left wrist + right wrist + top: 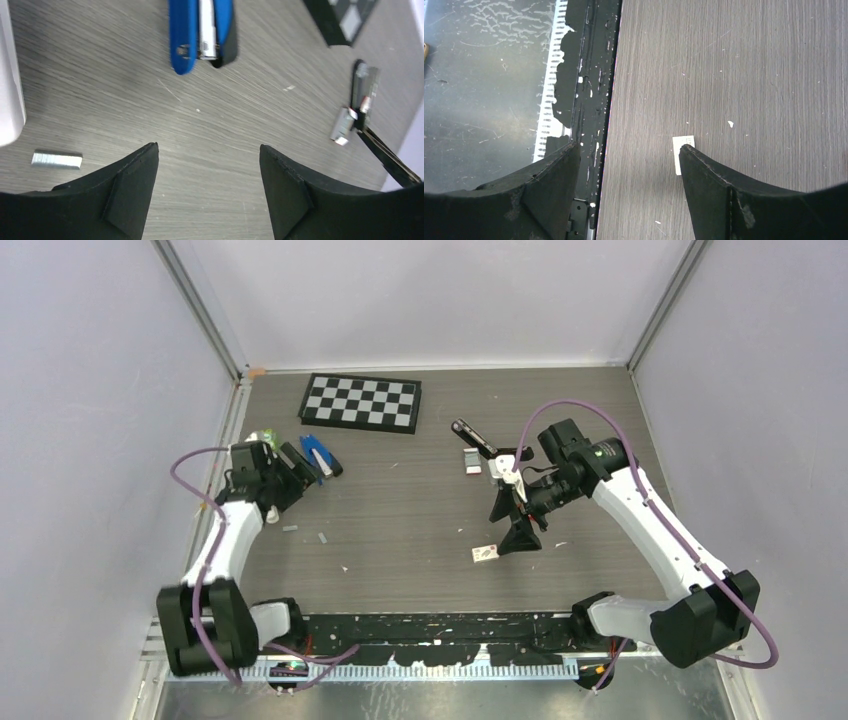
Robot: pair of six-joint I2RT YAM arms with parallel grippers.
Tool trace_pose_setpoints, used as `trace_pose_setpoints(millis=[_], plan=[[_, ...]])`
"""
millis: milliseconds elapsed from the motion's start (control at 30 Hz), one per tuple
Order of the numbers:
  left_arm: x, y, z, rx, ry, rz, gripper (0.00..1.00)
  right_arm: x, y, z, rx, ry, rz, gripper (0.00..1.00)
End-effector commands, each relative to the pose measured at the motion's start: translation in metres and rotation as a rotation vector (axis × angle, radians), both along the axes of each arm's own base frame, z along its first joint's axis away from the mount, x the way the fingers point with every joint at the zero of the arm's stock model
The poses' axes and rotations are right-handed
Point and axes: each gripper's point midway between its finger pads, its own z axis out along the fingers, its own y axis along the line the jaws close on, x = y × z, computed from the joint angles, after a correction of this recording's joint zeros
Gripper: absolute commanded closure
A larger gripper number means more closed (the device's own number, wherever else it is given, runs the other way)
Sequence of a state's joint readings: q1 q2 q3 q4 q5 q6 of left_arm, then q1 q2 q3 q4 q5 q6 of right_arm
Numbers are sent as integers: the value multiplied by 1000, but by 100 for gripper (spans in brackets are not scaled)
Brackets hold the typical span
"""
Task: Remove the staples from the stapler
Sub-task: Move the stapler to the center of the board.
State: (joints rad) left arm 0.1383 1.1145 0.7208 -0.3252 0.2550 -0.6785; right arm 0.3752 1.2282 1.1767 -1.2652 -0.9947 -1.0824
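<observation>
Stapler (201,35) — blue, at the table's (400,510) far left, just ahead of left gripper (207,146), fingers spread, empty. Right gripper (628,145) likewise released. Staple strip (56,159) lies loose nearby — unloading looks mostly done.

A blue stapler (180,40) lies at the left of the grey wood-grain table (400,520). Its silver magazine is exposed along its length, and a black base shows at one end. A short silver staple strip (56,159) rests loose on the surface near it, not touching. Well apart, on the right side, lies a second strip (471,462) of staples.
</observation>
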Motion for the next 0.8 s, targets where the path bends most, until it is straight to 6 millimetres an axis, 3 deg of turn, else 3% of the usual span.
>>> trace_pose_setpoints(millis=[0, 100, 167, 267, 400, 600, 733, 767], plan=[[35, 17, -13, 30, 70, 63, 27, 2, 4, 15, 43, -28, 12, 23], [64, 24, -29, 44, 133, 78, 41, 3, 4, 13, 41, -21, 12, 23], [76, 30, -46, 79, 211, 96, 45, 3, 4, 12, 40, -16, 10, 23], [91, 27, -54, 102, 273, 67, 51, 4, 3, 11, 39, -11, 8, 23], [96, 33, -71, 156, 332, 65, 56, 4, 3, 10, 36, -7, 9, 23], [102, 27, -89, 130, 361, 28, 76, 6, 3, 7, 29, 2, 7, 23], [105, 22, -92, 108, 355, 11, 99, 6, 3, 6, 27, 10, 9, 23], [105, 22, -90, 105, 346, 9, 100, 6, 3, 6, 27, 13, 9, 23]])
